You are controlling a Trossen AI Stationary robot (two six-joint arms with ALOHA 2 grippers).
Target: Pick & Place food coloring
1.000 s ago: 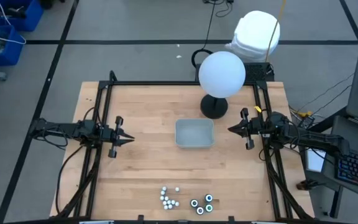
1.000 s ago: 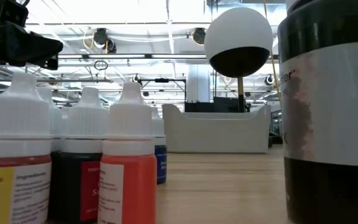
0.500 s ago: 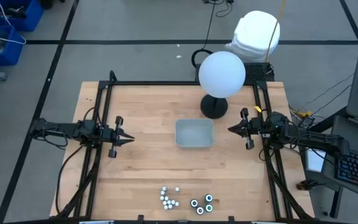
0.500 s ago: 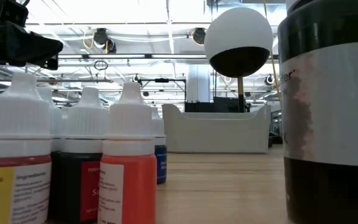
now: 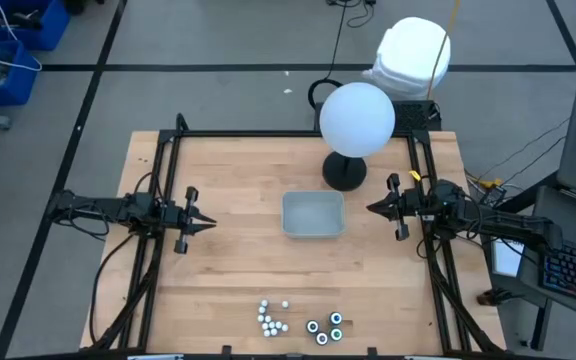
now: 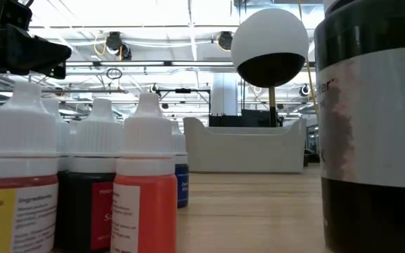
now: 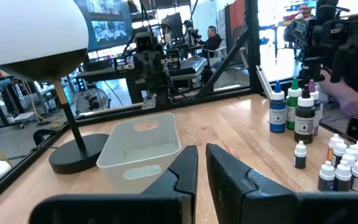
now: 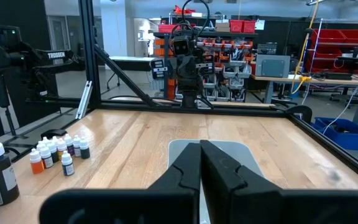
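Plastic-looking and tiny, so likely feeling light, stiff and a bit slippery, and tipping over easily. Sitting in a bunch as little bottles [image 5: 271,322] near the front edge of the bench [image 5: 228,270], well apart from the tray [image 5: 313,214]. Best pinching one round the middle, under the cap. Hovering at the sides, holding nothing: left hand [image 5: 213,222] open just a crack, right hand [image 5: 370,208] fully closed. Staying just as a second ago, nothing moving.

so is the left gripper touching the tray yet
Apart. The high view shows bare table between the left gripper and the tray at the table's middle; the gripper sits well off to the tray's left, with nothing held.
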